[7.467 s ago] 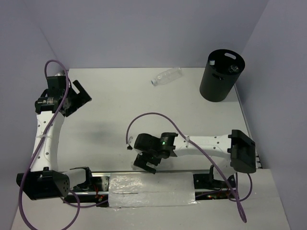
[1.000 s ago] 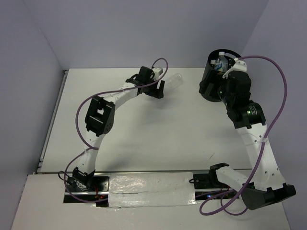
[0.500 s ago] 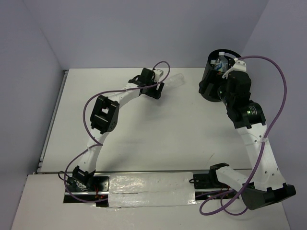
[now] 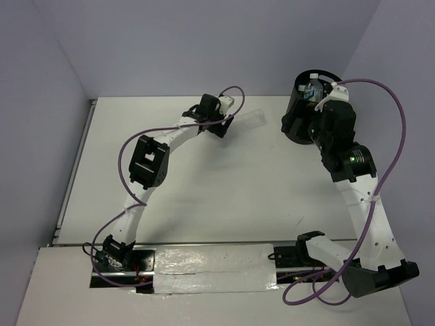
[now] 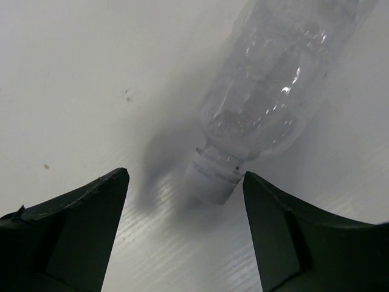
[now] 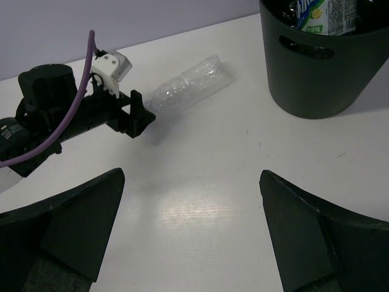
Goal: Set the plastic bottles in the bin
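One clear crinkly plastic bottle [image 4: 251,117] lies on the white table, left of the bin, its cap toward my left arm. In the left wrist view the bottle [image 5: 273,91] runs to the upper right and its cap [image 5: 213,184] sits just at the mouth of my open left gripper [image 5: 185,176], close to the right finger [image 5: 285,237]. The black bin [image 6: 316,79] stands at the back right with a labelled bottle [image 6: 328,15] inside. My right gripper [image 6: 191,176] hovers open and empty beside the bin [image 4: 319,76], above bare table.
Purple cables loop over both arms. The enclosure's back wall stands just behind the bin and the bottle [image 6: 188,88]. My left gripper [image 6: 130,114] shows in the right wrist view, stretched toward that bottle.
My left gripper has moved far right and down toward the bottle's cap, its jaws closing slightly. The bottle has shifted a little to the right. The right arm has risen and moved to the bin.
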`<state>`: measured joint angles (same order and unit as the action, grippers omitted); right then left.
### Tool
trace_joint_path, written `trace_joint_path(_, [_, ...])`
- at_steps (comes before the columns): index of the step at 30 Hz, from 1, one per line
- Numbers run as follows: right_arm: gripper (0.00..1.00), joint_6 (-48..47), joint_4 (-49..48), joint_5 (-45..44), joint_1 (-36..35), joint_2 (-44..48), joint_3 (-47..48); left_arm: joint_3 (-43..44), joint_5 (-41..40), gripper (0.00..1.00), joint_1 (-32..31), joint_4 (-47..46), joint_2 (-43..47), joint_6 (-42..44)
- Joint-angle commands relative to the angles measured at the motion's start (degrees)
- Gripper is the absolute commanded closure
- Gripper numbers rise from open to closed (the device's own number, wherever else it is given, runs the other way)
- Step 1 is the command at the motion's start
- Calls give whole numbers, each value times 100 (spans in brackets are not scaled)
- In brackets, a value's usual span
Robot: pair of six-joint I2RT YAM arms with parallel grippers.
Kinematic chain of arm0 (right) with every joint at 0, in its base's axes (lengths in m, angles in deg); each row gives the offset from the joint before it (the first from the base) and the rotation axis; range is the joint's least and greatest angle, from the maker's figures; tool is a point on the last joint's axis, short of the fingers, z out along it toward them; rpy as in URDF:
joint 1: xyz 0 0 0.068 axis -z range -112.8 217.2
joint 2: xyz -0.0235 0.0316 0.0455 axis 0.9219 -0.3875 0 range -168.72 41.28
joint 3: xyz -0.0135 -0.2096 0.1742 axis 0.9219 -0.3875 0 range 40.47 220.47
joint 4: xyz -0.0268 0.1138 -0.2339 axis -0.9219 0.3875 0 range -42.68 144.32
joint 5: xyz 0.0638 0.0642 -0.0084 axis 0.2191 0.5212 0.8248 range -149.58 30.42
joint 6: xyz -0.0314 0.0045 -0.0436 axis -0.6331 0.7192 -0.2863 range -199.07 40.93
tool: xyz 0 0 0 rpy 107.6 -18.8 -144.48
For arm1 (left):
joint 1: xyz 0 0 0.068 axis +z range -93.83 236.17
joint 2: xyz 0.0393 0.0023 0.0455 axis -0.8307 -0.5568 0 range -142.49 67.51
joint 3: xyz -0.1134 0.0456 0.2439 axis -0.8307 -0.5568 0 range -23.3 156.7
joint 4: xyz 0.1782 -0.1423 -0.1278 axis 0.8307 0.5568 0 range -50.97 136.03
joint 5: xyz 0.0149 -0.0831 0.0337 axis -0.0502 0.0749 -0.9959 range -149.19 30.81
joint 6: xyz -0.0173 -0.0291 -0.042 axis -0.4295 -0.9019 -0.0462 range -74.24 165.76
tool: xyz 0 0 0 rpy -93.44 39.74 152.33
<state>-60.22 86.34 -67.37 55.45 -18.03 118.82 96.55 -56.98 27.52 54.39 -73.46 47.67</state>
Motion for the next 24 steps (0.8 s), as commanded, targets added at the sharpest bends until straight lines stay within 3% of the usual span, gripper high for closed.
trace_joint_path(1, [0,31,-150,-21,-47,51,23,494,559,11,8,-122,-316,634])
trace_joint_path(14, [0,57,-211,41,-47,-19,-21,847,1395,13,-36,-243,-643,213])
trace_joint_path(24, [0,84,-185,15,-56,16,-21,777,1413,18,-273,-279,-634,196])
